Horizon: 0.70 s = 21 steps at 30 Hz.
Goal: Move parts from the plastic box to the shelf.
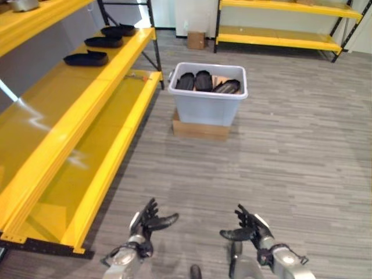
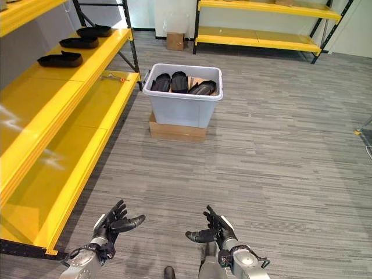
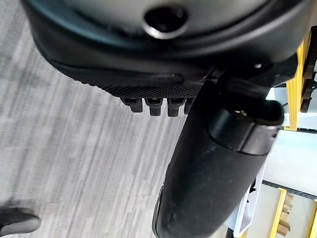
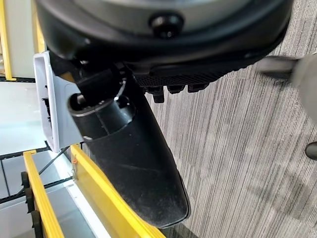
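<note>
Both empty, fingers spread: left hand [image 1: 152, 221] and right hand [image 1: 251, 226], at about waist height. Well ahead, black parts [image 1: 203, 81] upright in the plastic box [image 1: 207, 104]; shelf [image 1: 70, 125] to the left, nearer the left hand.

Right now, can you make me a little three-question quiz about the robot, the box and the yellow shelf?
1. True or false: the plastic box sits on a cardboard box.
2. How many black parts lie on the yellow shelf's middle level: A) one, B) three, C) six?
3. Fill in: both the left hand and the right hand are open and hold ____.

Key: 1 true; 2 B, the shelf parts lie in a row; 3 nothing, more black parts wait in the box.
</note>
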Tool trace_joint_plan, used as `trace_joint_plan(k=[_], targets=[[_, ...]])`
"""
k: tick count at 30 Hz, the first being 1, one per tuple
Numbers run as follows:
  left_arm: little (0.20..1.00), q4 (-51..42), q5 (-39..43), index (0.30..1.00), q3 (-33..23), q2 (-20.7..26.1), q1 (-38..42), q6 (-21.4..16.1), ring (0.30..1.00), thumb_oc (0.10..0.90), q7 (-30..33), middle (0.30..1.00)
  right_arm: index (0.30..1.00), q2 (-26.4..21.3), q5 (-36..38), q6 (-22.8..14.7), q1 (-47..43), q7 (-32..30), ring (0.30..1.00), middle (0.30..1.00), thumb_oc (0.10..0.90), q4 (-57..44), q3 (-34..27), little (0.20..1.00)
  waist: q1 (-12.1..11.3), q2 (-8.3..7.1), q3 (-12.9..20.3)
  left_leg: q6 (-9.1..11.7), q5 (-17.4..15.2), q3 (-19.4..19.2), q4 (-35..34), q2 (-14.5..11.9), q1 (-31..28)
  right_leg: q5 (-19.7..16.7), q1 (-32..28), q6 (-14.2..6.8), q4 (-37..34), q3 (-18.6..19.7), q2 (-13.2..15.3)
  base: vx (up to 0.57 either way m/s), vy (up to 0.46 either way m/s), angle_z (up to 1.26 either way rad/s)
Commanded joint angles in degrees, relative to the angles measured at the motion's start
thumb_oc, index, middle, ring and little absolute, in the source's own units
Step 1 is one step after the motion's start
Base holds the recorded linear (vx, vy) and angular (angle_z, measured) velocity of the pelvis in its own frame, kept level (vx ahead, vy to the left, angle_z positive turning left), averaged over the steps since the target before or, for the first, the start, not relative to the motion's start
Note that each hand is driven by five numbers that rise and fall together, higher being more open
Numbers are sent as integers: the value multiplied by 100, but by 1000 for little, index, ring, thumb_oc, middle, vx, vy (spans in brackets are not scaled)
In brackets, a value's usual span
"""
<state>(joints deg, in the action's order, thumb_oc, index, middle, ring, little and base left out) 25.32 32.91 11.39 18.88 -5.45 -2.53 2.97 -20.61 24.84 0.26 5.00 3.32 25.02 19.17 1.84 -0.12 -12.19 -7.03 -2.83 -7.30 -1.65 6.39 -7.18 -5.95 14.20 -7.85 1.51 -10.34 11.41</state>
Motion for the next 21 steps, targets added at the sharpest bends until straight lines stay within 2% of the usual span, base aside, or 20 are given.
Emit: trace_joint_plan(k=[1,2,3,6,9,10,11,12,13,14,16,17,18,19,20,21], targets=[[1000,-480,-119,1000,50,48,253,-500,1000,900,-180,1000,1000,-95,66,-497,-409,58,1000,1000,900,-324,-129,1000,94,-59,420,455,-770,418,206,-367,-665,-239,-167,-167,215,39,-202,209,-86,24],[1000,-480,-119,1000,50,48,253,-500,1000,900,-180,1000,1000,-95,66,-497,-409,58,1000,1000,900,-324,-129,1000,94,-59,420,455,-770,418,206,-367,-665,-239,-167,-167,215,39,-202,395,-204,40],[1000,-491,-97,1000,139,-23,264,-498,1000,900,-195,1000,1000,-172,144,-508,-374,62,1000,1000,900,-380,-148,1000,170,-19,567,536,-792,504,281,-523,-698,-138,-188,-10,380,53,-403,388,-211,50],[1000,-508,-11,1000,188,-21,300,-498,1000,900,-138,1000,1000,-286,227,-533,-353,54,1000,1000,900,-435,-203,1000,246,52,662,664,-728,605,446,-788,-697,278,-29,178,888,-57,-568,359,-209,53],[1000,-516,5,1000,187,-14,322,-509,1000,900,-114,1000,1000,-321,241,-555,-328,54,1000,1000,900,-401,-220,1000,263,56,687,757,-667,588,681,-913,-648,484,-17,266,1050,-84,-663,235,-174,10],[1000,-542,79,1000,193,-29,305,-513,1000,900,-95,1000,1000,-347,275,-566,-299,28,1000,1000,900,-413,-238,1000,255,44,677,932,-349,516,1423,-1033,-379,685,-232,424,1020,-78,-810,248,-198,19],[1000,-542,79,1000,193,-26,306,-512,1000,900,-95,1000,1000,-344,275,-566,-299,28,1000,1000,900,-413,-238,1000,261,33,689,929,-337,522,1423,-1022,-359,671,-221,424,1007,-80,-799,221,-214,8],[1000,-552,123,1000,203,-42,293,-509,1000,900,-85,1000,1000,-367,283,-596,-293,18,1000,1000,900,-399,-237,1000,215,-3,625,1010,-25,488,2160,-1094,-31,775,-380,532,972,-55,-878,87,-225,-3],[1000,-602,204,1000,233,-33,297,-513,1000,900,-86,1000,1000,-438,347,-616,-302,-13,1000,1000,900,-473,-272,1000,89,-143,444,1083,503,612,3429,-1029,725,845,-641,693,836,-50,-903,120,-293,-22],[1000,-629,183,1000,250,-14,304,-513,1000,900,-88,1000,1000,-474,338,-621,-288,-9,1000,1000,900,-524,-299,1000,-5,-195,320,1115,632,652,4007,-976,972,905,-756,773,823,-54,-934,52,-208,-27],[1000,-639,177,1000,257,8,293,-479,1000,900,-97,1000,1000,-506,318,-615,-283,-28,1000,1000,900,-536,-309,1000,-38,-257,272,1073,635,617,4135,-1030,1220,959,-816,811,801,-83,-917,88,-111,-20],[1000,-651,163,1000,274,27,268,-483,1000,900,-94,1000,1000,-530,355,-624,-275,-88,1000,1000,900,-506,-333,1000,-112,-283,179,967,379,516,3948,-1004,1609,1034,-977,818,753,-83,-927,110,-94,-1],[1000,-651,163,1000,274,29,270,-483,1000,900,-94,1000,1000,-527,355,-624,-276,-88,1000,1000,900,-506,-333,1000,-104,-294,193,963,396,519,3935,-990,1625,1027,-962,816,749,-89,-914,235,-39,19],[1000,-639,111,1000,268,102,167,-482,1000,900,-78,1000,1000,-508,373,-669,-258,-119,1000,1000,900,-519,-337,1000,-202,-382,170,824,94,426,3037,-995,2123,1105,-1234,759,620,-76,-887,166,-3,27],[1000,-639,111,1000,268,102,167,-482,1000,900,-78,1000,1000,-508,373,-669,-258,-119,1000,1000,900,-519,-337,1000,-200,-384,173,824,98,427,3033,-993,2124,1105,-1232,759,621,-77,-885,317,53,19],[1000,-645,53,1000,264,148,102,-477,1000,900,-76,1000,1000,-491,336,-689,-225,-105,1000,1000,900,-506,-318,1000,-261,-363,188,881,374,365,2108,-1152,2275,1226,-1429,749,604,-77,-927,221,85,-20]])
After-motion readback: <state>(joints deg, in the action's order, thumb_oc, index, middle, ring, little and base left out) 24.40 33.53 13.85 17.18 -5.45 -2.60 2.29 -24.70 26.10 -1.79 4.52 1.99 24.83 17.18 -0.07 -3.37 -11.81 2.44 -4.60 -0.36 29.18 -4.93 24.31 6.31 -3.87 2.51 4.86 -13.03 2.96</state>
